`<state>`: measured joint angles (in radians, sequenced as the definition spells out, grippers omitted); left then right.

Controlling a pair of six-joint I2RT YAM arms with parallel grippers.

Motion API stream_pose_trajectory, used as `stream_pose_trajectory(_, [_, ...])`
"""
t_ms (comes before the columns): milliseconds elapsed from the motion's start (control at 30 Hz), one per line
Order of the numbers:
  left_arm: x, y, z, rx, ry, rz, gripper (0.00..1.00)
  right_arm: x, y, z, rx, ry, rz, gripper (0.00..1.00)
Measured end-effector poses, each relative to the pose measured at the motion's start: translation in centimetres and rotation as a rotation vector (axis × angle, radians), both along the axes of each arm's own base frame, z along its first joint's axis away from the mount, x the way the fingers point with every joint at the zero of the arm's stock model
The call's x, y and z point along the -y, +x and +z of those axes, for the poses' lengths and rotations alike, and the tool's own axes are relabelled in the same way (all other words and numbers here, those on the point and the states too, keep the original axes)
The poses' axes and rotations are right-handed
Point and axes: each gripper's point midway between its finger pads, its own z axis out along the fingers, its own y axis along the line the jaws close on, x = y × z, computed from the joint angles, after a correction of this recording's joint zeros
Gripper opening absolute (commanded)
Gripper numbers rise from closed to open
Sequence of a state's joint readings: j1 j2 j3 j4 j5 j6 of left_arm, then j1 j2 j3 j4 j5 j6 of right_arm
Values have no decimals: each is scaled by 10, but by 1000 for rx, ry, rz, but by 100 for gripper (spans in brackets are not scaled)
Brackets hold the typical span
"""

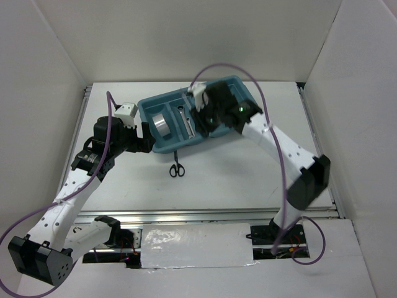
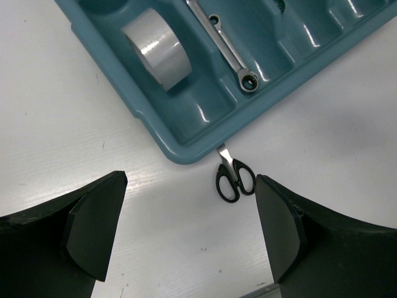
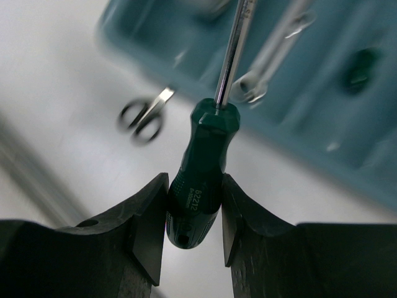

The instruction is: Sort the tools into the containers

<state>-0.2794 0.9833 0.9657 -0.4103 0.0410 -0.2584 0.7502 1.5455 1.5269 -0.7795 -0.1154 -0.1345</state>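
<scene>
The teal-blue plastic rectangular tray (image 1: 186, 144) sits skewed on the far middle of the white counter (image 1: 236, 180), its left end nearer than its right. In its leftmost compartment the silver-grey tape roll (image 1: 160, 123) stands on edge. In the next compartment to the right the long silver metal wrench (image 1: 186, 121) lies lengthwise. The black-handled scissors (image 1: 177, 169) lie on the counter just before the tray's near rim, blade tips at the rim, handles toward the arms. The long green-handled screwdriver (image 3: 198, 180) hangs above the tray's middle, its handle clamped between the right arm's jaws and its shaft pointing over the tray. The left arm's jaws stand apart beside the tray's near left corner.
</scene>
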Motion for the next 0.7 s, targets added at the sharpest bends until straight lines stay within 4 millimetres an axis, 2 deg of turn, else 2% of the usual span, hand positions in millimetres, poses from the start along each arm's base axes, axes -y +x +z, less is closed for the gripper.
stream_pose_trajectory(67, [2, 2, 3, 14, -8, -8, 98, 7, 78, 28, 53, 58, -128, 0])
stream_pose_trajectory(133, [3, 4, 6, 34, -16, -12, 97, 21, 148, 46, 106, 110, -231, 0])
stream_pose_trajectory(200, [4, 4, 4, 40, -18, -13, 96, 48, 196, 38, 119, 112, -332, 0])
stream_pose_trajectory(233, [4, 3, 3, 40, -17, -14, 95, 60, 210, 29, 108, 102, -368, 0])
stream_pose_trajectory(333, [5, 1, -4, 25, -13, -17, 94, 74, 227, -5, 48, 64, -416, 0])
stream_pose_trajectory(367, [5, 1, -5, 22, -12, -19, 94, 73, 231, -26, 14, 43, -419, 0])
stream_pose_trajectory(433, [6, 0, -5, 22, -13, -23, 93, 67, 232, -55, -30, 14, -410, 3])
stream_pose_trajectory(533, [10, -2, -6, 15, -15, -32, 91, 63, 228, -92, -87, -34, -399, 13])
stream_pose_trajectory(567, [12, -3, -6, 14, -16, -39, 90, 63, 227, -102, -103, -48, -395, 28])
stream_pose_trajectory(633, [19, -7, -10, 4, -16, -57, 89, 63, 227, -116, -126, -64, -394, 42])
stream_pose_trajectory(667, [23, -9, -14, -6, -16, -71, 88, 64, 227, -121, -134, -69, -397, 54])
stream_pose_trajectory(700, [28, -13, -19, -21, -20, -82, 88, 66, 227, -124, -142, -72, -404, 56])
